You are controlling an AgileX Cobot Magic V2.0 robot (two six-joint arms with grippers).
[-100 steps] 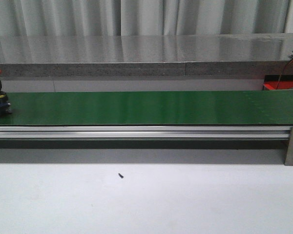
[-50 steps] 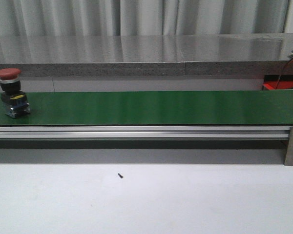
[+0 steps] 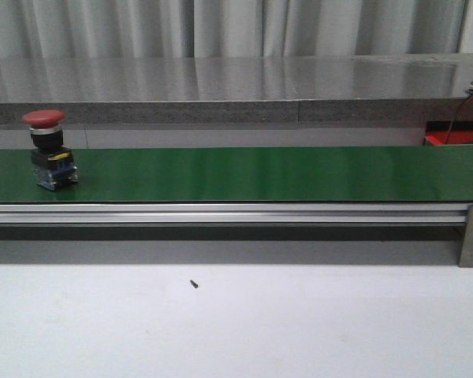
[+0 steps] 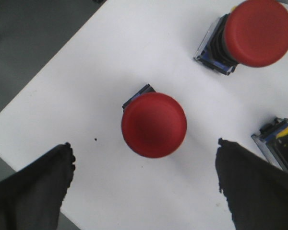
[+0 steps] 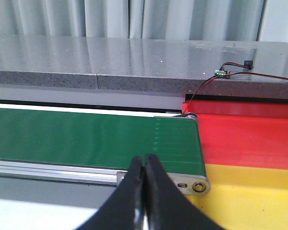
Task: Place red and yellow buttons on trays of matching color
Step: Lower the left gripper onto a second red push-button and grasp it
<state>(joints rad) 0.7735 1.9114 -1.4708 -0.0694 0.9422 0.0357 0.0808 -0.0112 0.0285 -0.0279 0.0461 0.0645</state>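
A red button [image 3: 46,150] with a dark base stands upright on the green belt [image 3: 260,173], near its left end. In the left wrist view my left gripper [image 4: 144,146] hangs open over a white surface. A second red button [image 4: 153,124] lies just ahead of its fingers [image 4: 36,191], untouched. Another red button [image 4: 259,31] stands farther off. My right gripper [image 5: 144,160] is shut on nothing, near the belt's right end [image 5: 86,136]. Past that end lie a red tray [image 5: 249,139] and a yellow tray [image 5: 249,196]. No yellow button shows.
A switch base with a yellow tab [image 4: 280,139] peeks out beside the left gripper's right finger. A grey stone ledge [image 3: 236,87] runs behind the belt, an aluminium rail [image 3: 221,213] in front. A wire and small board [image 5: 223,73] lie on the ledge above the red tray [image 3: 456,139].
The red button on the belt has travelled right, from the left edge of the front view to fully in view.
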